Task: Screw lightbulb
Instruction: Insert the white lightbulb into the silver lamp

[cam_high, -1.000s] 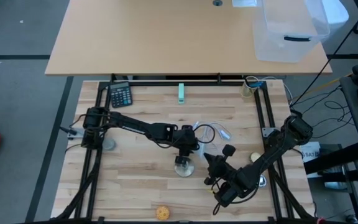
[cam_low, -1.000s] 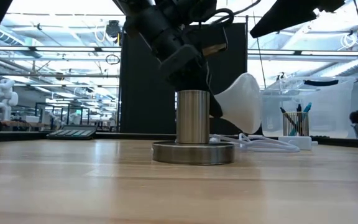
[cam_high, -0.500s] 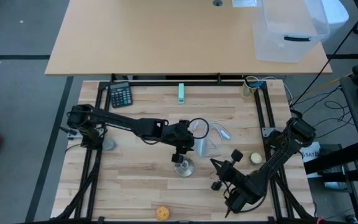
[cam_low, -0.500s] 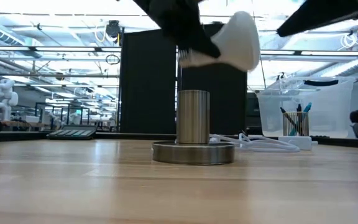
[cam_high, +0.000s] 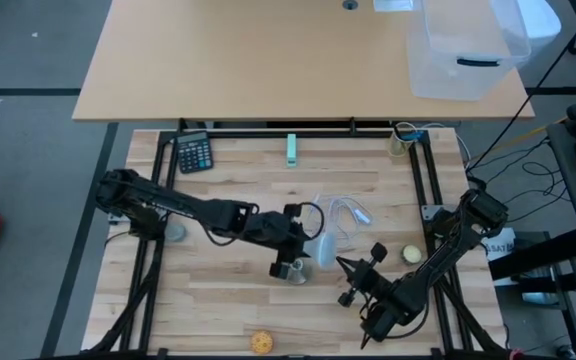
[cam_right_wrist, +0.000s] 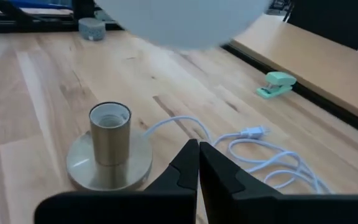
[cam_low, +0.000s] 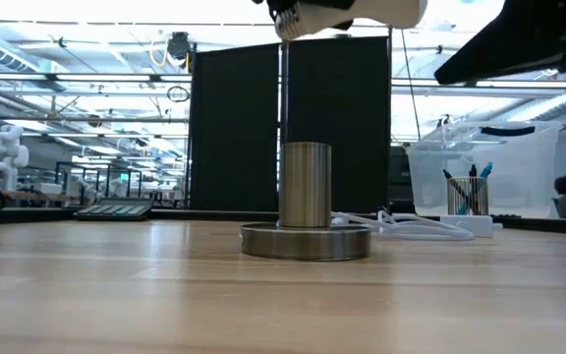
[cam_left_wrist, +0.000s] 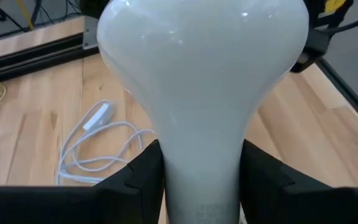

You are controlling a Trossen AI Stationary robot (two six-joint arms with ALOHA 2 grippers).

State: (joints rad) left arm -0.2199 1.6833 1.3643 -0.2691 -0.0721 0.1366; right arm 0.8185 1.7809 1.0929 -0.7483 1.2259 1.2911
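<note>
Raised higher, the left fingers (cam_left_wrist: pixel 197 186) clamp the lightbulb (cam_left_wrist: pixel 201 81) above the socket (cam_right_wrist: pixel 110 134); right fingers (cam_right_wrist: pixel 199 163) together.

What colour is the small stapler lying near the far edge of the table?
The stapler is mint green, clearest in the right wrist view; it also shows from above.

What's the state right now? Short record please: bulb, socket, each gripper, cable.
lightbulb: held in the air by its neck, white globe, above the socket, not yet in it
socket: empty brass tube upright on a round base on the table
left gripper: shut on the lightbulb, over the socket
right gripper: shut, empty, waiting near the socket
cable: white, loose on the table beyond the base
</note>
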